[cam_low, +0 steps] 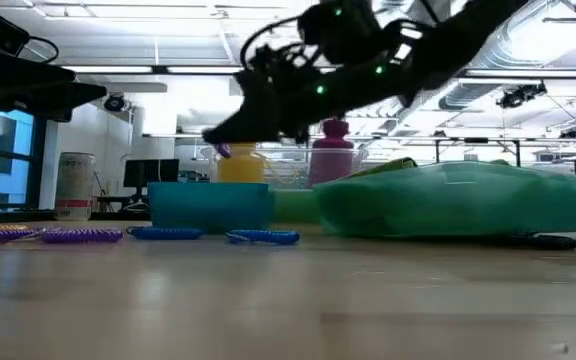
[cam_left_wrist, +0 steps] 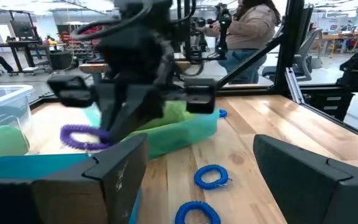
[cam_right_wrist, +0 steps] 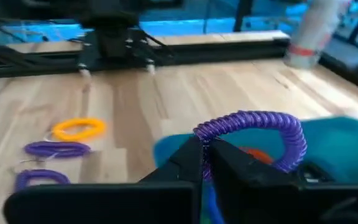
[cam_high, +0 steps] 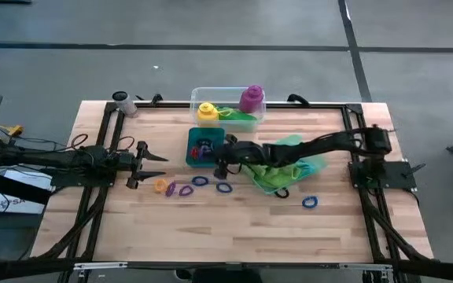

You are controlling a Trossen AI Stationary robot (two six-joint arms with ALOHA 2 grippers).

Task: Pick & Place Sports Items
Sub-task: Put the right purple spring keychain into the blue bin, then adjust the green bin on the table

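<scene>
Right wrist view: the right hand (cam_right_wrist: 205,163) is pinching a purple ring (cam_right_wrist: 253,134) between fully closed fingers, just above the teal tray (cam_right_wrist: 347,146)
Ring position: hanging over the teal tray's near edge, not yet inside it
Doing it well: I judge the hand should be moving further over the teal tray and lowering before letting go, so the springy ring is not bouncing out
Left hand (cam_high: 149,167): waiting with fingers spread wide, empty, well to the left of the teal tray
Remaining rings (cam_high: 200,181): lying on the bench (cam_high: 234,228), most just in front of the teal tray, a blue one and a black one well to the right by the green bag
</scene>
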